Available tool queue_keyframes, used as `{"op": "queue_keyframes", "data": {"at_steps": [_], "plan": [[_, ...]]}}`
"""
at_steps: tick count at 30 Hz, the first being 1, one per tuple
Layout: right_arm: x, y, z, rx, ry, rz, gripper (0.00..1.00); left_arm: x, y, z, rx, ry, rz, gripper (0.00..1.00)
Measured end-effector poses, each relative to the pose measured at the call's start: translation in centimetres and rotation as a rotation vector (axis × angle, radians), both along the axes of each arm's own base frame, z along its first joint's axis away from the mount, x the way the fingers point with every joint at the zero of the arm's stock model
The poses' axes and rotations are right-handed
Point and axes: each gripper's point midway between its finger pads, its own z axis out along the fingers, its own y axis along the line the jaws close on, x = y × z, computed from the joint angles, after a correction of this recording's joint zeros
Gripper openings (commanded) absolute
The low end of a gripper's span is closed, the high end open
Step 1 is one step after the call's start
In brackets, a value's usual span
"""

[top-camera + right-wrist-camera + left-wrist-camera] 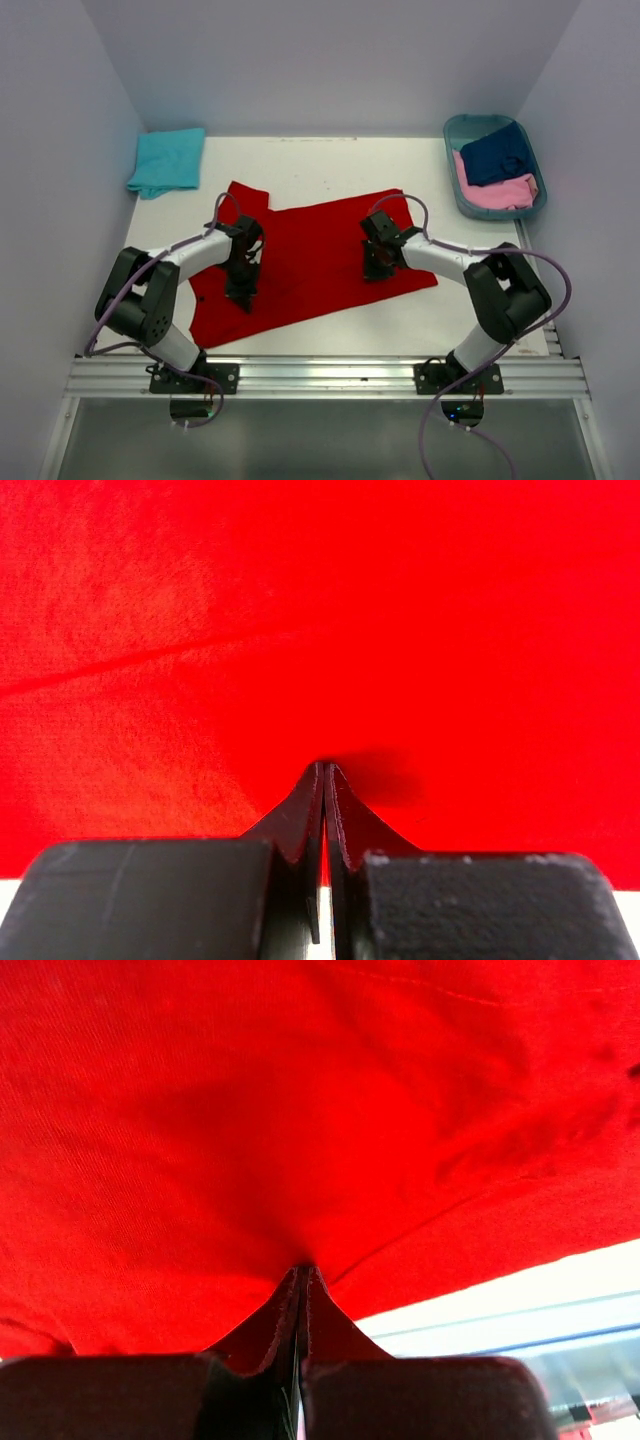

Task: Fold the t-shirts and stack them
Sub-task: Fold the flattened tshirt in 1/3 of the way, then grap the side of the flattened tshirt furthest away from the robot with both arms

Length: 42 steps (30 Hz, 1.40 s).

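A large red t-shirt (310, 260) lies spread across the middle of the table, its sleeve pointing to the far left. My left gripper (243, 295) stands tip-down on the shirt's near left part. It is shut, its tips (302, 1268) meeting the red cloth (300, 1110) where a crease runs off to the right. My right gripper (374, 270) is shut too, its tips (324, 765) resting on flat red cloth (320, 610) near the shirt's right edge. A folded turquoise t-shirt (168, 162) lies at the far left. Navy (497, 155) and pink (495, 192) t-shirts sit in the basket.
The teal oval basket (478, 118) stands at the far right corner. White walls close in the table (330, 170) on three sides. An aluminium rail (320, 375) with both arm bases runs along the near edge. White table shows beyond the shirt's edge (520, 1300).
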Motion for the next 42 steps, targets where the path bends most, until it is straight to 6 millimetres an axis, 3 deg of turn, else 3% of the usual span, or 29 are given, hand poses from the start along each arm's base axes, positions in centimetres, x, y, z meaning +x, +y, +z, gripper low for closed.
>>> {"op": "queue_keyframes", "data": {"at_steps": [3, 8, 14, 17, 20, 21, 22, 25, 27, 29, 32, 34, 40, 42], "plan": [[-2.2, 1.2, 0.0, 0.008, 0.012, 0.031, 0.00, -1.1, 0.5, 0.7, 0.011, 0.016, 0.002, 0.00], [-5.7, 2.0, -0.1, 0.019, 0.046, 0.055, 0.00, -1.3, 0.7, 1.1, 0.017, 0.011, 0.015, 0.00], [-7.6, 0.9, 0.0, -0.011, 0.084, 0.036, 0.00, -0.9, 1.3, 1.1, 0.058, -0.010, 0.018, 0.00], [-8.2, -0.1, 0.1, -0.058, 0.103, 0.031, 0.01, 0.3, 1.6, 1.8, 0.085, -0.054, 0.021, 0.02], [-7.9, -1.1, 1.0, -0.122, 0.094, 0.024, 0.37, 4.2, 1.3, 4.0, 0.106, -0.181, 0.029, 0.14], [-7.5, -1.2, 1.6, -0.133, 0.080, 0.026, 0.59, 5.6, 1.1, 5.0, 0.110, -0.230, 0.033, 0.17], [-6.8, -1.1, 2.4, -0.133, 0.051, 0.019, 0.69, 7.5, 1.0, 6.3, 0.118, -0.297, 0.041, 0.21], [-4.1, -0.2, 6.3, -0.110, -0.076, 0.019, 0.84, 13.0, 0.6, 10.5, 0.133, -0.483, 0.076, 0.30], [-2.4, 0.4, 9.1, -0.083, -0.164, 0.013, 0.85, 16.4, 0.4, 12.5, 0.137, -0.565, 0.104, 0.34], [-1.2, 0.8, 11.4, -0.061, -0.228, 0.005, 0.85, 19.6, 0.7, 13.1, 0.148, -0.608, 0.133, 0.36], [-0.5, 1.0, 12.8, -0.054, -0.266, -0.001, 0.85, 23.4, 1.9, 11.8, 0.181, -0.605, 0.167, 0.36], [-0.6, 0.7, 12.9, -0.064, -0.267, -0.002, 0.85, 25.5, 3.3, 9.4, 0.220, -0.570, 0.183, 0.34], [-1.3, -0.1, 14.2, -0.051, -0.295, -0.004, 0.84, 28.6, 6.3, 1.5, 0.289, -0.435, 0.199, 0.30], [-1.6, -0.6, 14.9, -0.044, -0.312, -0.008, 0.83, 29.3, 6.6, 0.7, 0.289, -0.427, 0.203, 0.30]]}}
